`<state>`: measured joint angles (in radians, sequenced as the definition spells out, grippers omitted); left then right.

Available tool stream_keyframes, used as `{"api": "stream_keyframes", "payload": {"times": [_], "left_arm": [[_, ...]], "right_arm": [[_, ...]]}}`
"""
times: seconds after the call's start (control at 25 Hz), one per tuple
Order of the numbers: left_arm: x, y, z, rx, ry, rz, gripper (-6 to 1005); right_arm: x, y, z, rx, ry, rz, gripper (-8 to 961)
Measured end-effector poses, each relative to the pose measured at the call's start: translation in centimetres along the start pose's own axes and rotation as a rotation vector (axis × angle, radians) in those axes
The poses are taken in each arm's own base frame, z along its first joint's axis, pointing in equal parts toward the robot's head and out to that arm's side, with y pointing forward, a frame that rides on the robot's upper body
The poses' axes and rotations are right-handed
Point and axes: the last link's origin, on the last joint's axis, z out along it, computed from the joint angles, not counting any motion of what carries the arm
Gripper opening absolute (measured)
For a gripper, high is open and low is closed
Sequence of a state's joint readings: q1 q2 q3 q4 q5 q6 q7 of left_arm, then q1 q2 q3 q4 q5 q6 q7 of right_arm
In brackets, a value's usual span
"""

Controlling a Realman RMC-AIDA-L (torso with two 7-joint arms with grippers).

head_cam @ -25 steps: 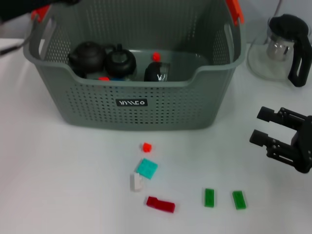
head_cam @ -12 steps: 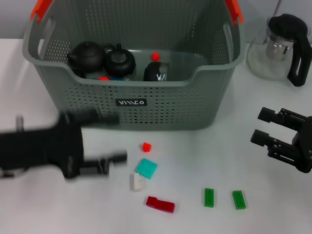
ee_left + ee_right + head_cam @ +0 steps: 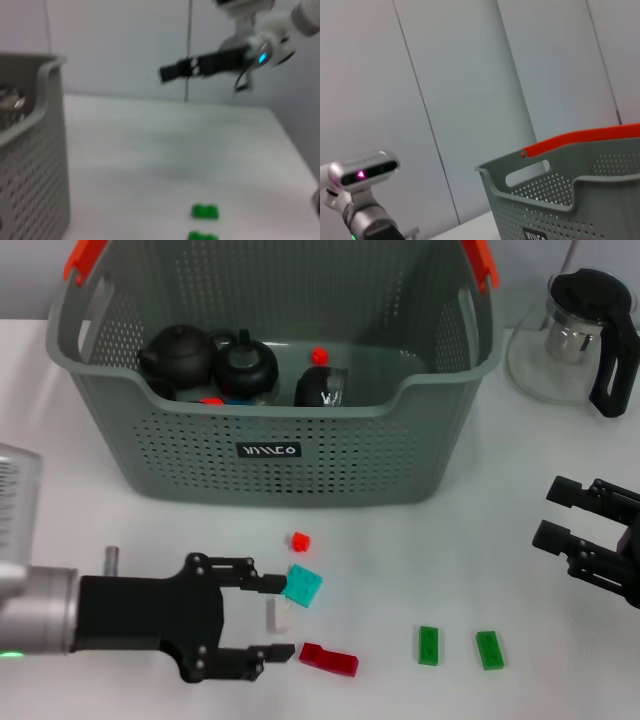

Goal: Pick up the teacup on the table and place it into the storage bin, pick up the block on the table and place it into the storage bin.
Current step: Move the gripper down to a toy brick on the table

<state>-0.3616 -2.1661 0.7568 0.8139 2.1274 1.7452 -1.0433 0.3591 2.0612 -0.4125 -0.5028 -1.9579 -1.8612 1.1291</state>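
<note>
The storage bin (image 3: 268, 452) stands at the back centre, grey-green with orange-red handle ends; it also shows in the left wrist view (image 3: 30, 150) and the right wrist view (image 3: 580, 200). Inside it lie two black lidded pots (image 3: 178, 355) and a dark cup (image 3: 322, 388) that looks like the teacup. Blocks lie on the table before it. My left gripper (image 3: 284, 617) is low over the table, open, with a small white block (image 3: 277, 620) on the table below its fingers. A teal block (image 3: 302, 585) lies below the upper fingertip, and a dark red block (image 3: 329, 659) lies by the lower one. My right gripper (image 3: 547, 512) hovers open at the right.
A small red block (image 3: 300, 541) lies near the bin's front wall. Two green blocks (image 3: 429, 645) (image 3: 490, 650) lie at the front right, also seen as green blocks (image 3: 205, 211) in the left wrist view. A glass teapot (image 3: 580, 340) with a black handle stands at the back right.
My left arm has come down from over the bin to the table, its open fingers now above the white block. My right gripper has drifted slightly right and lower.
</note>
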Motion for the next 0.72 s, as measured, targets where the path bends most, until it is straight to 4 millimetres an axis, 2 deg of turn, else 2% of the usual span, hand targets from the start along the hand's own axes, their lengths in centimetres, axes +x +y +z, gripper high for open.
{"api": "stream_keyframes", "payload": {"times": [0.12, 0.36, 0.72], "left_arm": [[-1.1, -0.6, 1.0, 0.040, -0.042, -0.004, 731], [-2.6, -1.0, 2.8, 0.065, -0.099, 0.048, 656], [-3.3, -1.4, 3.5, 0.078, -0.163, 0.071, 623]], "right_arm": [[0.1, 0.1, 0.1, -0.003, 0.000, 0.000, 668], [0.1, 0.0, 0.3, -0.005, 0.004, -0.003, 669], [0.1, 0.1, 0.3, -0.008, 0.003, 0.001, 668]]}}
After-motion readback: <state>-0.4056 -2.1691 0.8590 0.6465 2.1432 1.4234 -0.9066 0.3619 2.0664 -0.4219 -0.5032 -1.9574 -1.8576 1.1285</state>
